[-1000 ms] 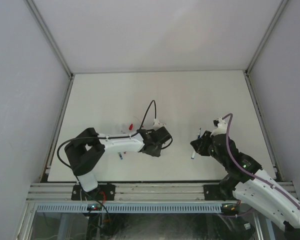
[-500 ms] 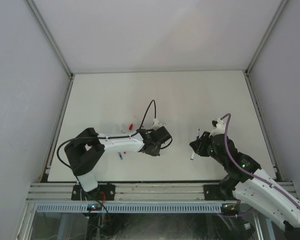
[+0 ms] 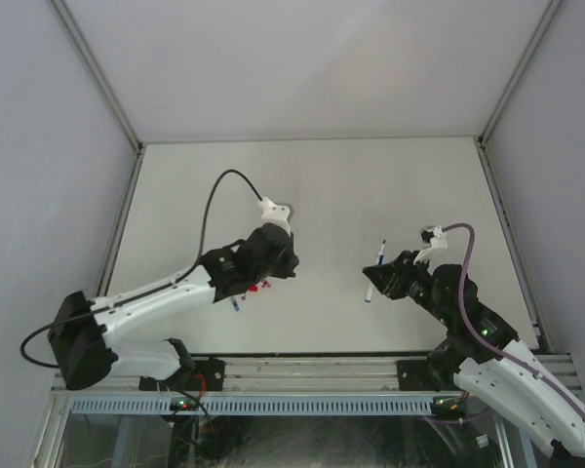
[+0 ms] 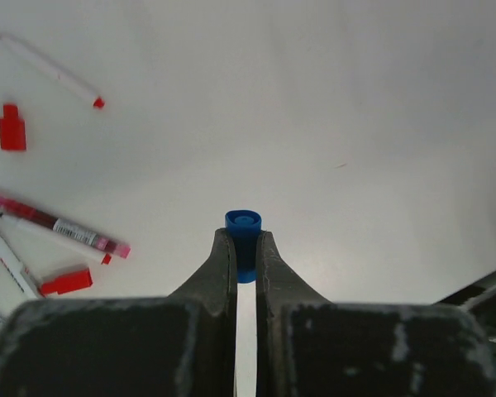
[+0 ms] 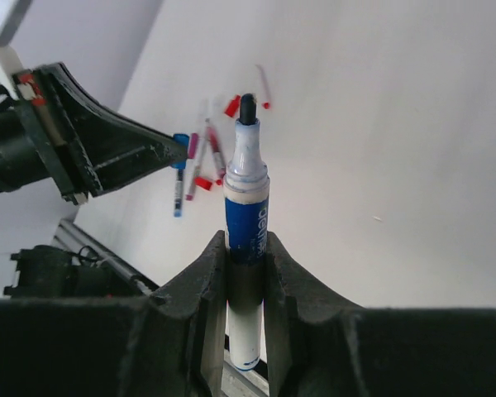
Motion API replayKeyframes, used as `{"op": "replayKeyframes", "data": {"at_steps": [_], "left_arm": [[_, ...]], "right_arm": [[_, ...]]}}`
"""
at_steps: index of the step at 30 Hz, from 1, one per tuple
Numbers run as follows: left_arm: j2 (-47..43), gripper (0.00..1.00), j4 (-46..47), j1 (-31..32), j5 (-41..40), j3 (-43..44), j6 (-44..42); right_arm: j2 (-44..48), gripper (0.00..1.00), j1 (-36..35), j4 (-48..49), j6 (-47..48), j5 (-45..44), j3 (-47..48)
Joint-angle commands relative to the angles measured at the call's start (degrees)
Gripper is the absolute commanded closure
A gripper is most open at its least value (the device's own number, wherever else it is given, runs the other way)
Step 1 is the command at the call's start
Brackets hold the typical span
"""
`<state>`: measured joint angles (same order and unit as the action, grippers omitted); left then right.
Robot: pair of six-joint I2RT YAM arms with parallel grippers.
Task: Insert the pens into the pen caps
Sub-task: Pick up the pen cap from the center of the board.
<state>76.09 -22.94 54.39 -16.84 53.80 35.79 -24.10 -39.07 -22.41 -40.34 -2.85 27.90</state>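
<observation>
While the left arm was stretched from the lower left of the overhead view toward the middle of the table, its left gripper was held above the white surface. In the left wrist view, the left gripper was seen with its jaws pressed almost together, clamped on a blue cap whose round end stood out just past the fingertips.

The right arm was reached in from the lower right corner of the overhead view, elbow bent, with the right gripper turned toward the left. Its jaws were closed on the barrel of a blue pen, which was gripped low on the blue band, so that the dark uncapped tip was pointed up the right wrist frame. In that frame the blue cap was seen at the tip of the left gripper, left of the pen's tip and clearly apart from it.

Loose pens and red caps were left lying on the table at the left edge of the left wrist view, well apart from the held cap.
</observation>
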Motion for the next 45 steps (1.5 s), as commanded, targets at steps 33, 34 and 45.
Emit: {"op": "replayKeyframes", "data": {"at_steps": [33, 34, 45], "left_arm": [[-39.9, 1.0, 39.8, -4.54, 20.84, -20.02, 4.28], [-39.7, 1.0, 40.26, -4.48, 21.27, -20.1, 4.57], [-38.25, 1.0, 41.87, -4.47, 22.9, -19.54, 4.92]], "right_arm": [[-31.53, 1.0, -25.86, 49.99, 6.97, 14.44, 7.0], [-31.73, 1.0, -25.96, 50.01, 7.02, 14.67, 7.21], [-32.25, 1.0, -26.06, 48.52, 6.99, 14.8, 7.51]]}}
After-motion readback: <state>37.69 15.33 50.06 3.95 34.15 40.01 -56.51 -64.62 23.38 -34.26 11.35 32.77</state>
